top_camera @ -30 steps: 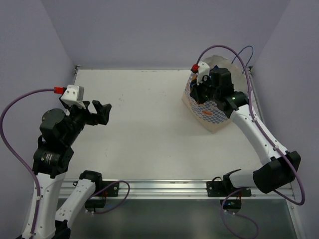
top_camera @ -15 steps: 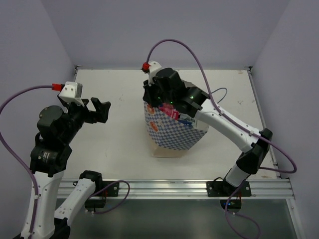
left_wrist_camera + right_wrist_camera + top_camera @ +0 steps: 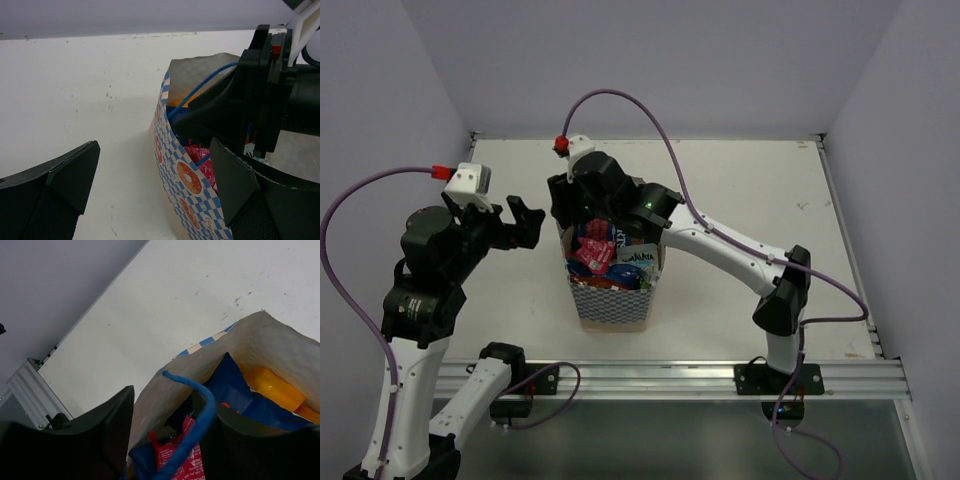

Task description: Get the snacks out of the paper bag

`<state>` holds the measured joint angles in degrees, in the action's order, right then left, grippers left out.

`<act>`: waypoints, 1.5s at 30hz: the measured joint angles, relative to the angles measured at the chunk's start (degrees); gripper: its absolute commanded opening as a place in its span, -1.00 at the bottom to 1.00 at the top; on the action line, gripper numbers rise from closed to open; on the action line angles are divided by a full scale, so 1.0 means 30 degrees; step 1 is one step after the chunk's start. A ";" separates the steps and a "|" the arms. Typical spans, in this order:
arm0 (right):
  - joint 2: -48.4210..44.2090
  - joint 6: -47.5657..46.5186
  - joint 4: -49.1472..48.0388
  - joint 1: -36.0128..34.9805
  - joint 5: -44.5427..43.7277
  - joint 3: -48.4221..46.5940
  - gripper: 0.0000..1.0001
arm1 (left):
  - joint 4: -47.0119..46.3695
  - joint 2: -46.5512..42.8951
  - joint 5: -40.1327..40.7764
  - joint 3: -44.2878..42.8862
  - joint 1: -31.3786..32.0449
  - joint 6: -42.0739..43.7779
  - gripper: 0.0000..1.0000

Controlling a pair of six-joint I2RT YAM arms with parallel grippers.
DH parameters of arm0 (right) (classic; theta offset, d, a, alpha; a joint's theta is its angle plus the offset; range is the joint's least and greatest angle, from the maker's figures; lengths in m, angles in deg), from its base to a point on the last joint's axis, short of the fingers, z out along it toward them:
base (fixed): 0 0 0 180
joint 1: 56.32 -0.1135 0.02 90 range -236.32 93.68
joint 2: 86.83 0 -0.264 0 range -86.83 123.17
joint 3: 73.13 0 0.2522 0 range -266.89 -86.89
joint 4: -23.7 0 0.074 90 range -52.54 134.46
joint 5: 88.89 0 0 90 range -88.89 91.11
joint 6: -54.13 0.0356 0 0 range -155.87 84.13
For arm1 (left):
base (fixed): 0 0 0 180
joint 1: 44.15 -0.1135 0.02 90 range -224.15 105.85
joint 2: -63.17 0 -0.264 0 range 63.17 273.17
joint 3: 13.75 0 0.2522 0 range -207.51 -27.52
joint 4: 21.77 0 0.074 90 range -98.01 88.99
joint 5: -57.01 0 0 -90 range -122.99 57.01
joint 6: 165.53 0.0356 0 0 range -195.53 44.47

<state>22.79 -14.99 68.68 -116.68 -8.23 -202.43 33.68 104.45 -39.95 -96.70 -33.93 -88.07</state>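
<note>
Top external: high above the near edge of the table (image 3: 740, 180), facing down, far off. Wrist cams close (left low, right steeply downward); all three share the paper bag (image 3: 610, 300).

My left end effector (image 3: 150, 172): jaws spread wide, nothing between them. One finger (image 3: 65, 185) low left, the other low right. White surface (image 3: 75, 90) below, lightly scuffed; grey wall (image 3: 125, 17) beyond.

Paper bag (image 3: 187, 200) upright between my fingers, nearer the right one; blue checks, orange round motifs. Mouth open, cream inside. Blue cord handle (image 3: 200, 87) arches over the mouth. Red packet (image 3: 200, 155) inside, orange packet (image 3: 175, 103) deeper.

Right end effector (image 3: 235, 115), black, at the bag mouth by the cord; grip unclear.
</note>
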 measured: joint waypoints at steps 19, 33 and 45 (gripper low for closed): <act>-1.0127 0.1326 0.0153 -0.0168 0.1377 0.6317 0.98 | 0.0117 0.0707 -0.3053 0.0124 0.0022 -0.2346 1.00; -1.5875 0.1188 -0.0488 -0.0168 0.0852 1.0775 0.98 | -0.0160 0.0874 -0.3402 0.3293 0.0022 -0.3417 0.81; -1.7478 0.1195 -0.0423 -0.0168 0.0321 1.2182 0.98 | -0.0335 0.1290 -0.2958 0.4277 0.0022 -0.5034 0.05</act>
<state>-29.65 -11.40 67.41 -117.18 -7.27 -165.89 32.68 108.32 -48.82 -83.87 -33.87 -103.17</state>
